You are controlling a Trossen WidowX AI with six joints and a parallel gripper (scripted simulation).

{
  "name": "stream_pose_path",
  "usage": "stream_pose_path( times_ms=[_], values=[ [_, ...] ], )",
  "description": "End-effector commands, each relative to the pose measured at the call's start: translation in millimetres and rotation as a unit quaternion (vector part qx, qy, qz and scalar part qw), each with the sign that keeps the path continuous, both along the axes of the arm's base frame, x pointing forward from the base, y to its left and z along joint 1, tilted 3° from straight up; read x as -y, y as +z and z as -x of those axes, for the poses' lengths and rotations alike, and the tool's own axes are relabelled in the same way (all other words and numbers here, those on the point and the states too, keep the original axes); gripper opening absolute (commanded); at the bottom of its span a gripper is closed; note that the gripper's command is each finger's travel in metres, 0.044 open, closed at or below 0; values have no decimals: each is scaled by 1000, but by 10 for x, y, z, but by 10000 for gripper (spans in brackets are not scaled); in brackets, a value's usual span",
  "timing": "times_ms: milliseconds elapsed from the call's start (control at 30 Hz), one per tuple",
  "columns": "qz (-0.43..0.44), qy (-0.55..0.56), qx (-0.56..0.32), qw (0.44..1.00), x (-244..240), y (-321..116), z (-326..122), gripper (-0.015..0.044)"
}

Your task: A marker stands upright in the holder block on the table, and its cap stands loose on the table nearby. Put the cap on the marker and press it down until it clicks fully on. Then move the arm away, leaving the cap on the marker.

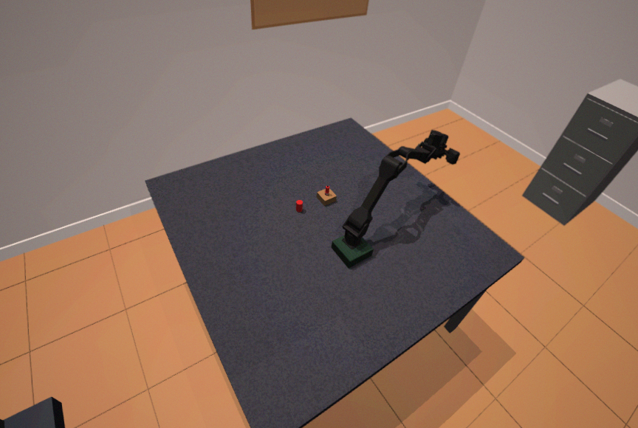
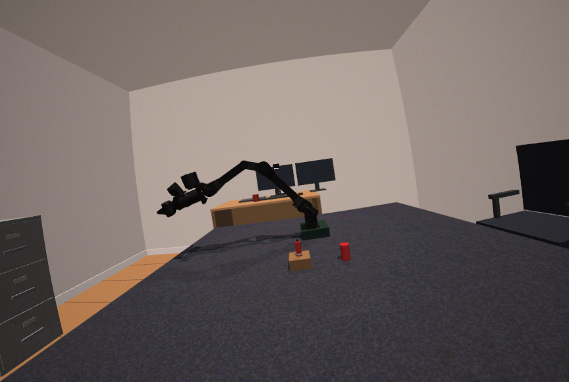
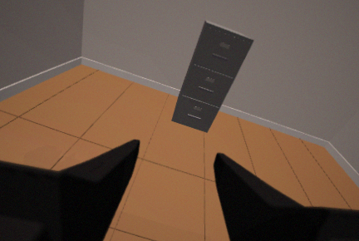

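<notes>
The arm (image 1: 378,191) reaches out past the table (image 1: 288,310) edge, its gripper (image 3: 176,159) hanging over the tiled floor (image 3: 125,109) with fingers partly spread and nothing between them. The red cap (image 1: 299,205) stands on the table just beside the holder block (image 1: 326,198), where the marker (image 1: 327,190) stands, apparently uncapped. A filing cabinet (image 3: 212,77) is ahead of the gripper.

Dark table (image 1: 288,320): holder block (image 1: 326,198), cap (image 1: 299,205), arm base (image 1: 352,251); contact seemingly flat.
</notes>
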State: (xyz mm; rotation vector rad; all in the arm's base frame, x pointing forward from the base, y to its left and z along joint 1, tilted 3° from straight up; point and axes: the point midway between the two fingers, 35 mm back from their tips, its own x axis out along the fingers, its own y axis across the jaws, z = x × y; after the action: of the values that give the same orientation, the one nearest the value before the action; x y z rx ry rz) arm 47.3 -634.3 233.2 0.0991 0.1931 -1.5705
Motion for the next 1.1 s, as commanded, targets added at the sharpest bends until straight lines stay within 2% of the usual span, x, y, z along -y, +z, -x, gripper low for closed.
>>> stream_pose_path(
  times_ms=[0,300,600,833,1067],
  values=[
    [-46,60,6,997,-231,-128,-698,250],
    [-130,169,2,977,-929,-310,-1914,250],
    [-218,272,-27,937,-1939,-514,-2886,250],
    [-286,346,-69,891,-2901,-676,-3404,250],
    [-347,413,-128,832,-3965,-818,-3659,250]
  ],
)
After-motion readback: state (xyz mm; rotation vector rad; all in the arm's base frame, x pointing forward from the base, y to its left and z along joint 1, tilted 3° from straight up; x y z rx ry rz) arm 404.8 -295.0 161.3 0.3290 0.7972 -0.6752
